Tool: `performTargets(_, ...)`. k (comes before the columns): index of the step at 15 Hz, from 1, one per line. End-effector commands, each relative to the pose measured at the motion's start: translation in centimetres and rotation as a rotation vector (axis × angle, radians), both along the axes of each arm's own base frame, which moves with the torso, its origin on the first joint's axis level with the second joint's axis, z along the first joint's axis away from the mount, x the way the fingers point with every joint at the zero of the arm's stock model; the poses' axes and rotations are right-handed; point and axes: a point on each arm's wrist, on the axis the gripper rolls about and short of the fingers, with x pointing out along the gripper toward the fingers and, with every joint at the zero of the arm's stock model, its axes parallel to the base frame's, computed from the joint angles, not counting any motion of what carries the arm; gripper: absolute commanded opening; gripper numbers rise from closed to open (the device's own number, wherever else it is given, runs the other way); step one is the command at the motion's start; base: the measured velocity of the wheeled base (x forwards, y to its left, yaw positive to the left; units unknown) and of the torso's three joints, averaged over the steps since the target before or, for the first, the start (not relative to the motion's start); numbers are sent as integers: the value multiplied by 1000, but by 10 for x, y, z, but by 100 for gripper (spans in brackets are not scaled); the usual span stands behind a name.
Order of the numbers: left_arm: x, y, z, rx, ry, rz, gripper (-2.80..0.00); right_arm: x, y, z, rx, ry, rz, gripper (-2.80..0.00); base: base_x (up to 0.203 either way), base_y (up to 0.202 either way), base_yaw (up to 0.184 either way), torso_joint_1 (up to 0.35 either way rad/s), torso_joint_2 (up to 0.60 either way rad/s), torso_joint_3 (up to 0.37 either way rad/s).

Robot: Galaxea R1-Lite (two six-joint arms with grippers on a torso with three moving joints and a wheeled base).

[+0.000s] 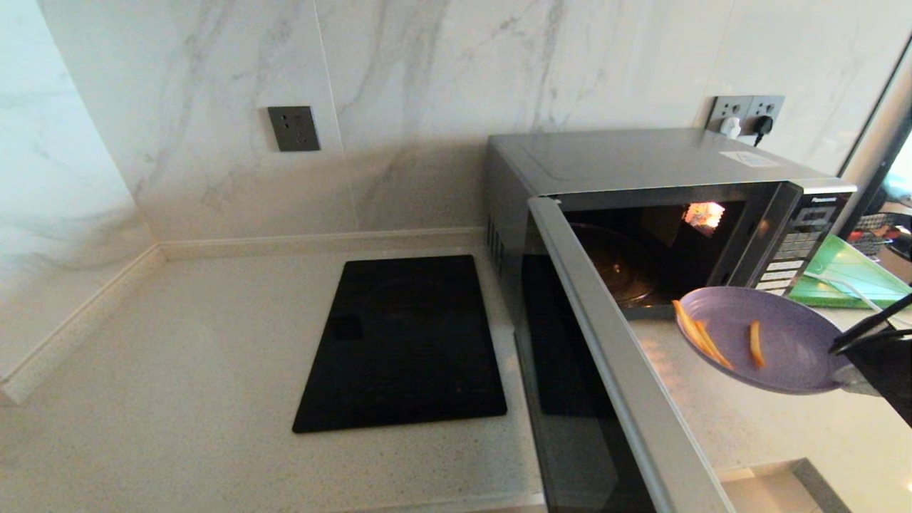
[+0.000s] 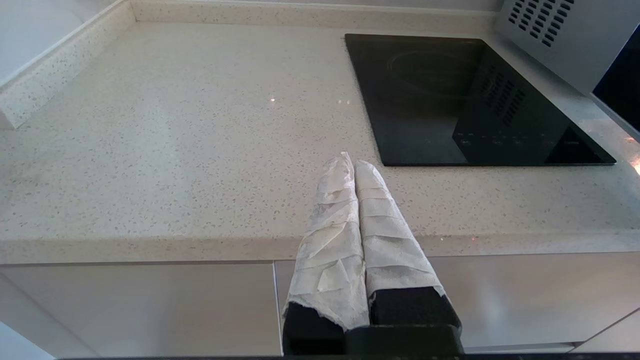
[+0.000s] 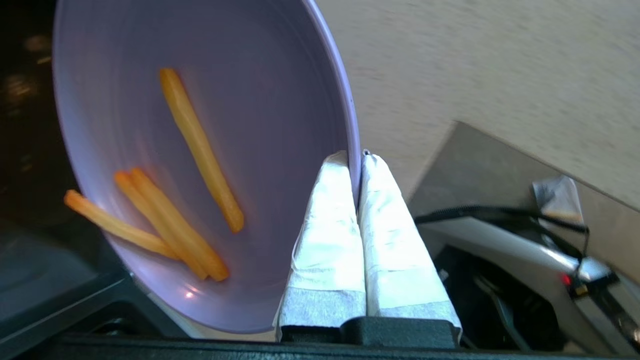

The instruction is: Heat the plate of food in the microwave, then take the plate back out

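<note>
Wrapped in white cloth tape, the right claw [image 3: 356, 161] is clamped shut on the rim of the plate of food [image 3: 210, 125], one finger inside the rim and one outside. From the head view this claw [image 1: 841, 356] sits at the far right edge, and the lavender plate [image 1: 784, 342] hangs off it in the air, tilted, above the pale speckled surface [image 1: 178, 399]. Four orange fries [image 3: 200, 150] show in the right wrist view: one lies alone toward the middle of the plate, and the others cluster on the low side, farthest from the claw, one of them poking over the rim.

Beyond the plate, on the side away from the claw, stands the microwave [image 1: 641, 164], its door [image 1: 605, 342] swung wide open toward the robot. A light glows inside the cavity, where a glass turntable [image 1: 616, 274] is dimly visible. The plate is outside the cavity, just in front of the opening and near the button panel [image 1: 798, 242]. Behind the claw, beside the microwave, a green board [image 1: 848, 274] lies on the surface.

Well apart from the right claw, past the open door, a black cooktop [image 1: 406, 342] is set flat on the surface. The left claw [image 2: 354, 162] is parked low by the surface's front edge, its taped fingers pressed together and holding nothing, with the cooktop [image 2: 450, 100] just ahead of it to one side.
</note>
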Motion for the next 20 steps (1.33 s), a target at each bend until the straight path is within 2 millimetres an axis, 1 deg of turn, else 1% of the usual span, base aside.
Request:
performTargets(1, 0, 0, 0, -1, 1, 1, -280, -3, -6, -13, 35, 48, -24, -280, 0, 0, 0, 0, 0, 0)
performTargets(4, 0, 0, 0, -1, 1, 1, -280, -1, -7, -18, 123, 47, 6, -280, 0, 0, 0, 0, 0, 0)
performTargets(8, 0, 0, 0, -1, 1, 1, -280, 0, -6, -17, 252, 16, 92, -280, 0, 0, 0, 0, 0, 0)
performTargets(12, 0, 0, 0, -1, 1, 1, -280, 5, -7, -13, 260, -45, 120, -280, 0, 0, 0, 0, 0, 0)
performTargets(15, 0, 0, 0, -1, 1, 1, -280, 4, -7, -7, 252, -81, 123, -280, 0, 0, 0, 0, 0, 0)
performTargets(17, 0, 0, 0, -1, 1, 1, -280, 6, -9, -7, 250, -91, 121, -280, 0, 0, 0, 0, 0, 0)
performTargets(20, 0, 0, 0, -1, 1, 1, -280, 8, -10, -1, 240, -115, 123, -280, 0, 0, 0, 0, 0, 0)
